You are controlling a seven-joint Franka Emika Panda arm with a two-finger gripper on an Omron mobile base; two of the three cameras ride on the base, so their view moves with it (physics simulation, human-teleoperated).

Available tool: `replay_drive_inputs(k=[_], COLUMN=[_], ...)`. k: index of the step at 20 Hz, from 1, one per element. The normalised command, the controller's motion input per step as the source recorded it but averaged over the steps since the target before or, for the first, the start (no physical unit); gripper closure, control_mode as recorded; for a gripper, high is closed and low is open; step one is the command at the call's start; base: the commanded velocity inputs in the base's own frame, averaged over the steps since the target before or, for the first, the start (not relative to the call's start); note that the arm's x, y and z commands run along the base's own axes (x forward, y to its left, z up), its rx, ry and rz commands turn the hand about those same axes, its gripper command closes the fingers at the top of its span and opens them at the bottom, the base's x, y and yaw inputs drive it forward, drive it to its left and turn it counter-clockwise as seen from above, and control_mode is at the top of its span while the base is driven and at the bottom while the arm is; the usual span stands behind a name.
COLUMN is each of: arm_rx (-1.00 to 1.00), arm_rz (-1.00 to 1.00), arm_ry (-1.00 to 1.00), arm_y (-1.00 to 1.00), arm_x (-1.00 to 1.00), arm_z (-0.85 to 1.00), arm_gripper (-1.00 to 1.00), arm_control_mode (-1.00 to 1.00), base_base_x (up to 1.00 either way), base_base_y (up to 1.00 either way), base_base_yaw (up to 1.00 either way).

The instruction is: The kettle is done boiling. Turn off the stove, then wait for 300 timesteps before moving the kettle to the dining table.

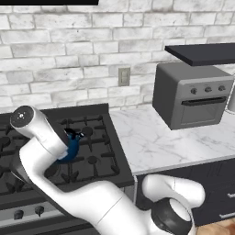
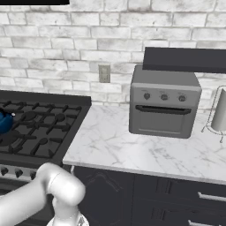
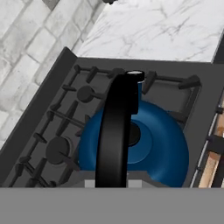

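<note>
You are facing a whitewashed brick wall [image 2: 53, 39] with a marble counter [image 2: 114, 145] running along it, a grey toaster oven [image 2: 163, 101] standing on that counter beneath a dark shelf [image 2: 185, 59], and the black stove [image 1: 101, 151] to the counter's left. The blue kettle [image 3: 157, 144] sits on the stove's grates over a burner, which is where boiling would have left it, and it has to come off from there before it can travel to the dining table. In the hand view the kettle lies directly below and ahead of the jaws, its black arched handle [image 3: 116, 131] running straight up the middle of the picture and into the bottom edge where the fingertips would be. The jaws are apart by about the handle's width, and by the way the handle passes between them you appear to have it pinched, though the contact itself is hidden at the frame's edge. Whether the kettle is lifted clear of the grate cannot be told. In the left base view the arm [image 1: 50, 142] folds up from the base, bends at the elbow and reaches down over the stove, its wrist covering most of the kettle; the hand points steeply downward at the handle's crest, a pose suited to a straight lift.
</note>
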Motion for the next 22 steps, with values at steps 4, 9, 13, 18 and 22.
replay_drive_inputs(k=[4,9,13,18,22], arm_rx=[0.0,0.0,0.0,0.0,0.0], arm_rz=[-0.05,-0.05,-0.08,-0.01,0.0], arm_ry=[0.0,0.0,0.0,0.0,0.0], arm_y=[-0.21,-0.21,-0.27,-0.02,0.0], arm_x=[-0.19,-0.26,-0.24,-0.03,-0.01], arm_z=[0.36,0.26,0.04,0.0,0.0], arm_gripper=[1.0,1.0,1.0,1.0,1.0], arm_control_mode=[-1.0,-1.0,-1.0,-1.0,-1.0], base_base_x=[0.0,0.0,0.0,0.0,0.0], base_base_y=[0.0,0.0,0.0,0.0,0.0], base_base_yaw=[0.0,0.0,0.0,0.0,0.0])
